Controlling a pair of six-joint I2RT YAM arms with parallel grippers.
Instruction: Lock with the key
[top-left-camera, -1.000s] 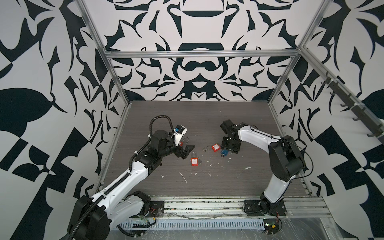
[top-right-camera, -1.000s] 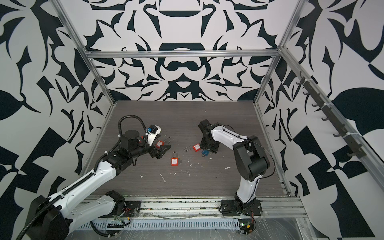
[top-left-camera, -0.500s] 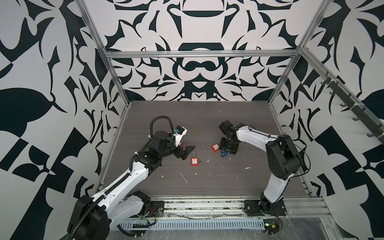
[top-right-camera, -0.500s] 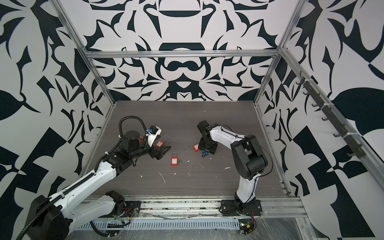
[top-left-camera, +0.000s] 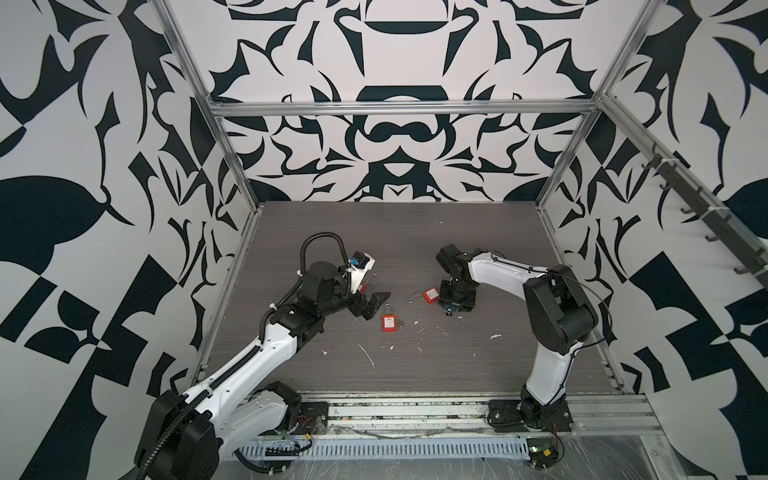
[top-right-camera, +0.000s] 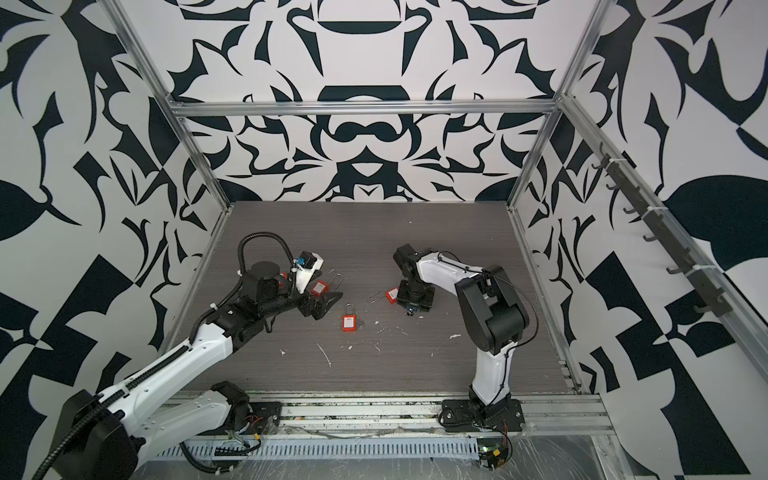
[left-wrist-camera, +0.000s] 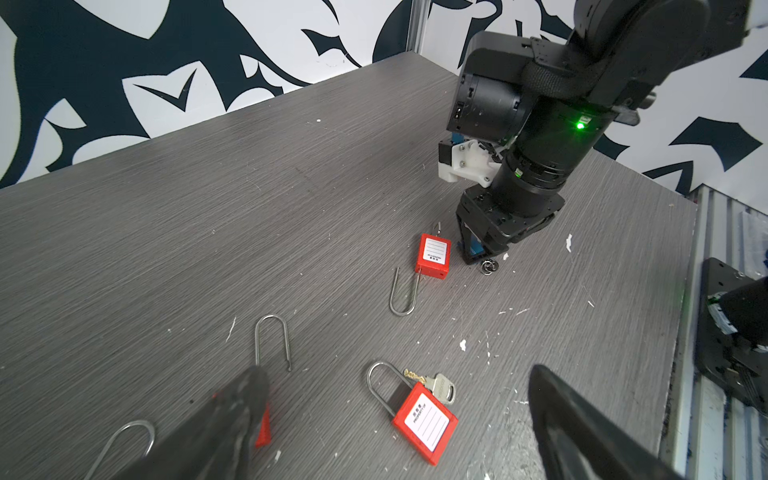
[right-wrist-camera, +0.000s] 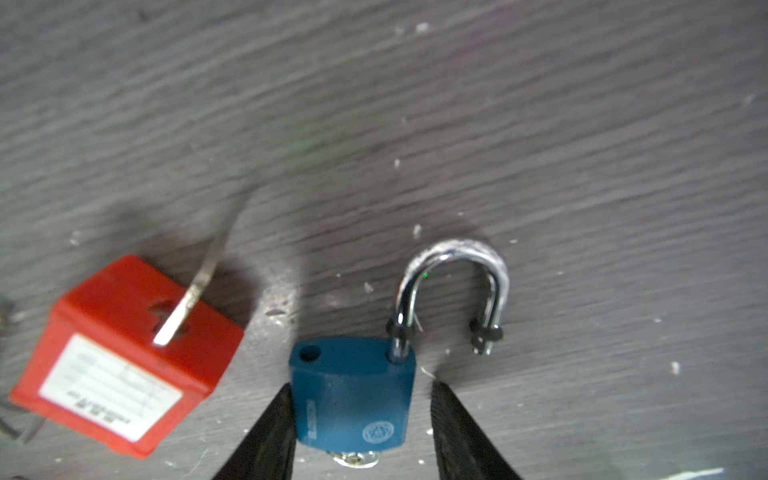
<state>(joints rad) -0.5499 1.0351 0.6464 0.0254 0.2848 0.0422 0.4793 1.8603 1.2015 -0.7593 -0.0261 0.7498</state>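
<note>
Both top views show your left gripper (top-left-camera: 376, 305), jaws wide, over the table (top-left-camera: 415, 232) beside a red padlock (top-left-camera: 389, 323), and your right gripper (top-left-camera: 455, 307) pointing down further right. In the left wrist view, a key (left-wrist-camera: 436, 384) lies against that padlock. In the right wrist view, the jaws straddle a blue padlock (right-wrist-camera: 353, 399) with its shackle open, one finger (right-wrist-camera: 266, 436) touching its body and the other just apart.

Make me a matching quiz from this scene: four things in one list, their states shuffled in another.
Things:
1 blue padlock
2 red padlock beside it
3 red padlock mid-table
4 left gripper

States:
A wide open, empty
B loose key beside it
C between fingers of the right gripper
D key stuck in it

Pairs: 1-C, 2-D, 3-B, 4-A
</note>
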